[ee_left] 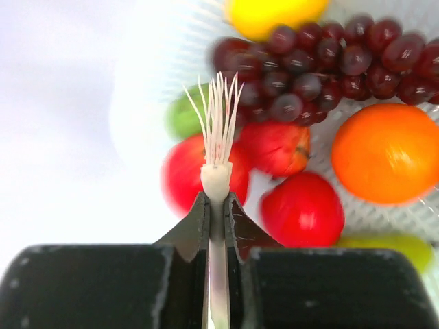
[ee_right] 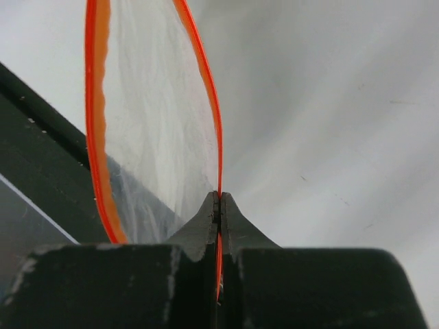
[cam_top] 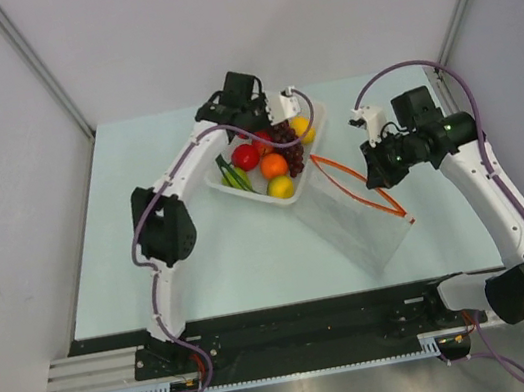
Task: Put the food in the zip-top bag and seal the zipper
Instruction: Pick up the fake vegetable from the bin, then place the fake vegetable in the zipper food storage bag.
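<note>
Progress: early (nothing shows inside the zip-top bag (cam_top: 353, 221)); the food (cam_top: 275, 164) sits in the white tray (cam_top: 254, 195).
Left gripper (ee_left: 218, 200): over the tray, clamped on a thin white stalk (ee_left: 217, 177) with a frayed tip.
Right gripper (ee_right: 219, 200): pinched together on the zipper (ee_right: 93, 103), holding the bag's mouth apart just beside the tray, its body hanging above the surface (cam_top: 153, 266).
Remaining: load the fruit, seal the zipper.

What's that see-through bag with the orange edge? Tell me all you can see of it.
The zip-top bag is a clear, floppy plastic pouch held up over the table beside the white tray. Its orange-red zipper rims the mouth, which gapes open. The right gripper is shut on one lip. The bag looks empty.
</note>
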`<action>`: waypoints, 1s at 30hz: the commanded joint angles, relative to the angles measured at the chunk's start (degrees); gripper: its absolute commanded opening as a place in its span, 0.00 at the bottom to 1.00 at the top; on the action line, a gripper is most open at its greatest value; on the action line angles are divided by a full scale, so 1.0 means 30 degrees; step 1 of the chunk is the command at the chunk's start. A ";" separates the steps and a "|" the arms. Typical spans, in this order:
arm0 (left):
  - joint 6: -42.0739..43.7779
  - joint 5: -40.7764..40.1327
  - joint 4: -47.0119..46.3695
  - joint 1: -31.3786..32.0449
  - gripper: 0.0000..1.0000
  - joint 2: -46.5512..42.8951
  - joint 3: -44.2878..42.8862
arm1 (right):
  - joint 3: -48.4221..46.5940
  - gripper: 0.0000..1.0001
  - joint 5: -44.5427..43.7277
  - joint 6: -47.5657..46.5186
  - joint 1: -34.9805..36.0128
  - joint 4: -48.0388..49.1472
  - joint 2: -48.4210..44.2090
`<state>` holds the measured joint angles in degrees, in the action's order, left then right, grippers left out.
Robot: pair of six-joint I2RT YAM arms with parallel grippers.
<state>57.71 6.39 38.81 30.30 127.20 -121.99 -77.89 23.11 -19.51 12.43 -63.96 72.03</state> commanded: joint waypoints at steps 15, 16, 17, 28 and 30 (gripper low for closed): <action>-1.4895 0.1018 -0.6651 -0.1576 0.00 -1.5144 0.7630 | 0.0854 0.00 0.5156 0.2341 0.3065 0.1749 0.0276; -1.5627 0.1758 -0.7449 -0.1547 0.00 -1.5936 0.8546 | 0.0884 0.00 0.5389 0.2458 0.3065 0.1867 0.0364; -1.7316 0.2403 -0.8327 -0.1431 0.00 -1.7539 0.9425 | 0.0913 0.00 0.5449 0.2575 0.3123 0.1984 0.0539; -2.4737 0.1164 -1.9550 0.4657 0.00 -2.2242 1.8805 | 0.0797 0.00 0.7118 0.3309 0.3094 0.2981 0.1156; -2.5883 0.0071 -1.9994 0.6062 0.00 -2.1690 1.8984 | 0.0709 0.00 0.7440 0.3309 0.3036 0.2982 0.1331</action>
<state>-7.20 12.56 -9.06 43.31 59.55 -68.34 -75.00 41.43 -10.55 21.54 -56.95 75.22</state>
